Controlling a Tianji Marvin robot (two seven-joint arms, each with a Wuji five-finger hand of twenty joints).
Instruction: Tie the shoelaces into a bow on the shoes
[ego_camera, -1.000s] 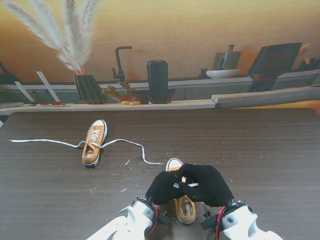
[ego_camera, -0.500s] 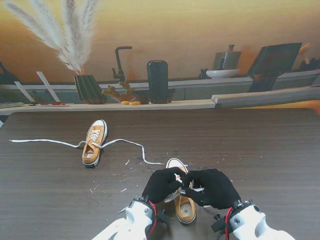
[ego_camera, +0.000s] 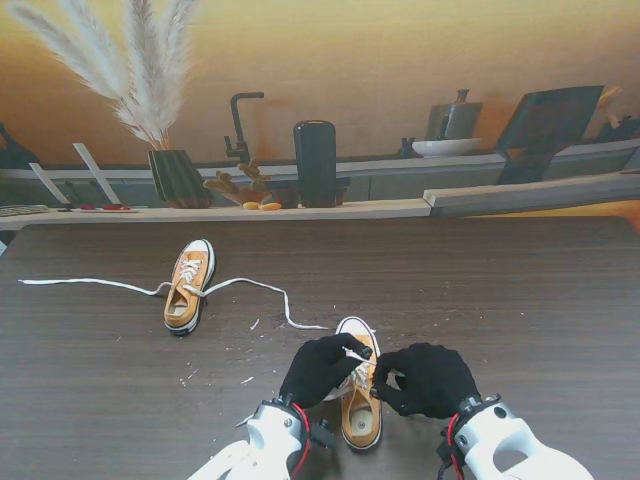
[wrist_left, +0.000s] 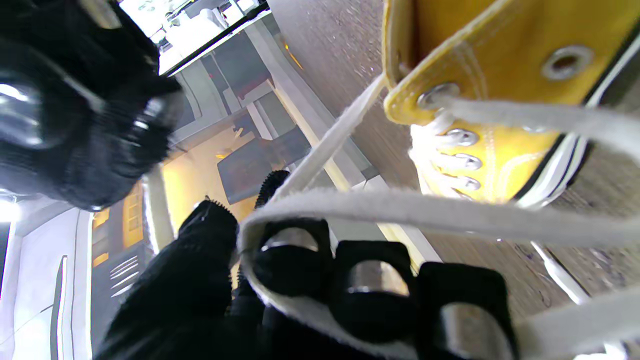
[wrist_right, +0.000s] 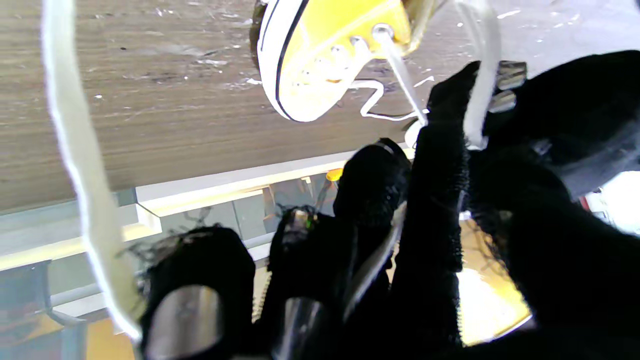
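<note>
Shoelaces (ego_camera: 358, 358) — white, flat — run from the top eyelets of a yellow low-top sneaker (ego_camera: 358, 400) that lies on a dark wood-grain table (ego_camera: 520, 290), toe pointing to twelve o'clock, close to the table's near edge. Both black-gloved hands sit over this shoe's lacing. The left hand (ego_camera: 320, 368) is at about nine o'clock from the shoe's tongue, its fingers curled around a lace; the left wrist view shows the white lace (wrist_left: 400, 212) looped across the bent fingers (wrist_left: 295, 260) and stretching back to a metal eyelet. The right hand (ego_camera: 428, 380) is at about three o'clock from the tongue, fingers closed on another strand; the right wrist view shows a lace (wrist_right: 400, 67) running taut from an eyelet to the pinching fingertips (wrist_right: 442, 130). The two hands nearly touch over the shoe. A second yellow sneaker (ego_camera: 188, 286) lies well apart at about ten o'clock — its untied laces (ego_camera: 262, 292) trail out to both sides.
</note>
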